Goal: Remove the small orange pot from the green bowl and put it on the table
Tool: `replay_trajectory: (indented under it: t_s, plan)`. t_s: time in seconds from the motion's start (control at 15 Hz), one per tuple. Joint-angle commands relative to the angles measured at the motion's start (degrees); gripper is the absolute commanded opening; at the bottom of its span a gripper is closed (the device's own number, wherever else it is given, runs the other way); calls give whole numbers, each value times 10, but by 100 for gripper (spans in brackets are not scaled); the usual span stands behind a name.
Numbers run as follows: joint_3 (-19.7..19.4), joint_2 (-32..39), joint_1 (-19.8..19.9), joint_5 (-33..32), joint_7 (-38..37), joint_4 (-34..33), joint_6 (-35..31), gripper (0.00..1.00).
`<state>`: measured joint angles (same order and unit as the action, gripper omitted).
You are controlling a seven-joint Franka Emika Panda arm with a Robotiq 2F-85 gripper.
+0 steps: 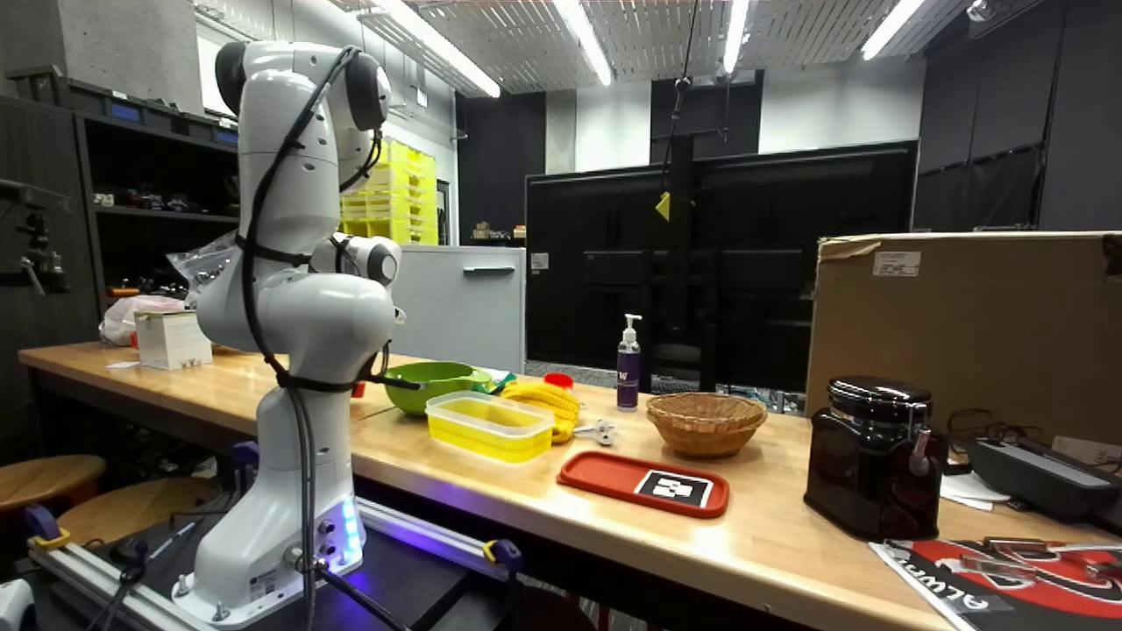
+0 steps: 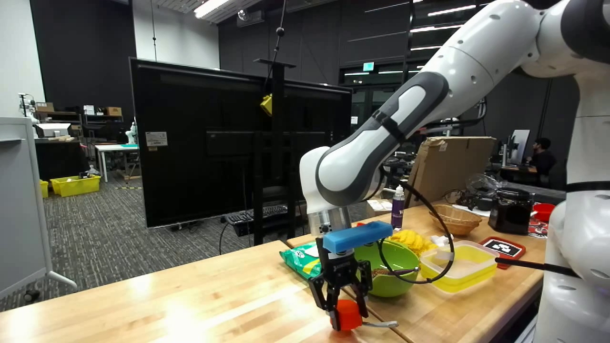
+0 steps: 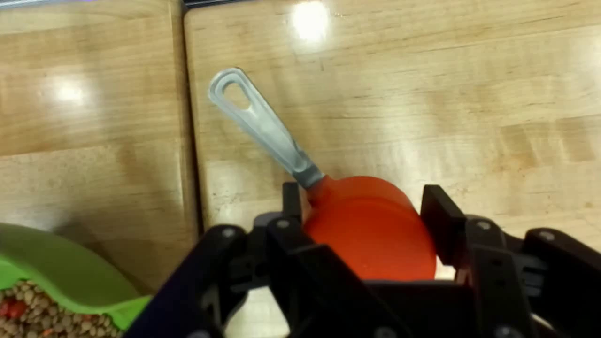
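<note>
Pinches the orange pot in the gripper — close to the glossy, seamed tabletop, near the green bowl — with carpet and black panel beyond.

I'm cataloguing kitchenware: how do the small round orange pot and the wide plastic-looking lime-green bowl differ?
The small orange pot is much narrower than the lime-green bowl. The pot is orange with a grey handle; the bowl is green. The pot is between the fingers of the black gripper; the bowl stands outside them on the light wooden table. Both look rounded.
</note>
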<state>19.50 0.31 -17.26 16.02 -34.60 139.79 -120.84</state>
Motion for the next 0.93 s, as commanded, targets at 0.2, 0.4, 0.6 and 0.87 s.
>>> replay_trajectory:
  t_s: [0.2, 0.4, 0.6, 0.87]
  plan:
    - [-2, 37, -11, 15, -16, -8, -10, 38]
    - [-2, 42, -14, 16, -19, -10, -9, 43]
    - [-2, 45, -16, 13, -22, -11, -9, 90]
    - [-2, 42, -17, 13, -24, -11, -8, 100]
